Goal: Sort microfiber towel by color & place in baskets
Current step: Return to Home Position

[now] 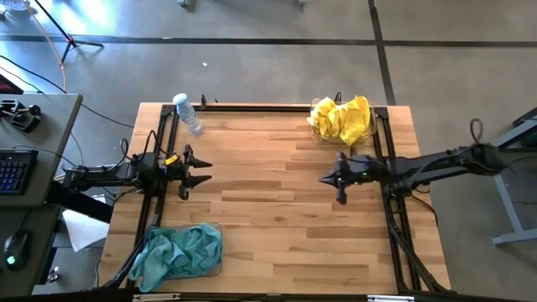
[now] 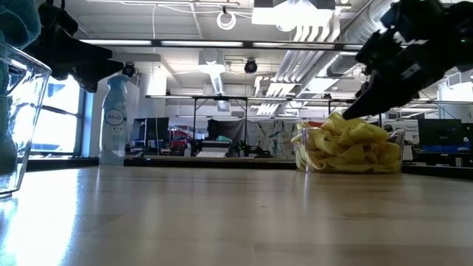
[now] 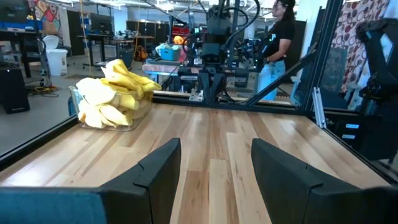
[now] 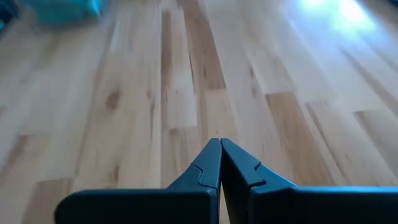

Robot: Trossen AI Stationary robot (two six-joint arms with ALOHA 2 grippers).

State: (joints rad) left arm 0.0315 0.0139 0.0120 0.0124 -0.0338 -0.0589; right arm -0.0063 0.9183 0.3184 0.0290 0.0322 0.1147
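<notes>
starting at the near edge, at 7 o'clock on the table point(image 1: 268, 210), the teal towels point(image 1: 180, 252) are lying heaped in the near basket point(image 2: 26, 118). at mid-table no cloth is showing on the bare wood. the left gripper point(image 1: 204, 170) is hovering at 9 o'clock with its fingers spread wide, holding nothing. the right gripper point(image 1: 323, 179) is hanging at 3 o'clock, fingers pressed together on nothing. farther off, at 1 o'clock, the yellow towels point(image 1: 342, 119) are filling the far basket point(image 2: 397, 155), and a clear bottle point(image 1: 187, 113) is standing at 11 o'clock. we are judging the sorting finished and the homing step in hand. the next move is calling for no grasp, only a clean pull-back, with the right gripper passing clear of the far basket near it.
</notes>
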